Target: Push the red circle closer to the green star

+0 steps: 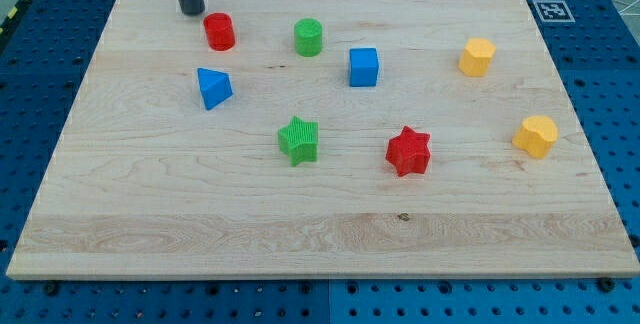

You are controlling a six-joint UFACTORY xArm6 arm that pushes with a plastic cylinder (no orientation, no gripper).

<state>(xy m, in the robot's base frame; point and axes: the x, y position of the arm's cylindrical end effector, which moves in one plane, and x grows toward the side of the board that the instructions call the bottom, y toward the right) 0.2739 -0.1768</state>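
— Where is your tip?

— My tip [192, 11] rests near the board's [320, 234] top left corner, just beside the red circle [219, 31], on its upper left. I cannot tell whether they touch. I have no fingers to spread or press: only a straight dark rod.

— And the red circle?

— It stands close to the top edge, left of the green circle [309, 37]. The green star [298, 140] lies well apart from it, near the board's middle, toward the bottom and right.

— What else is on the board?

— A blue triangle [213, 87] lies below the red circle, toward the left edge. A blue cube [363, 66] sits right of the green circle, a red star [408, 151] right of the green star. Two yellow blocks stand near the right edge, one [477, 56] higher, one [536, 135] lower.
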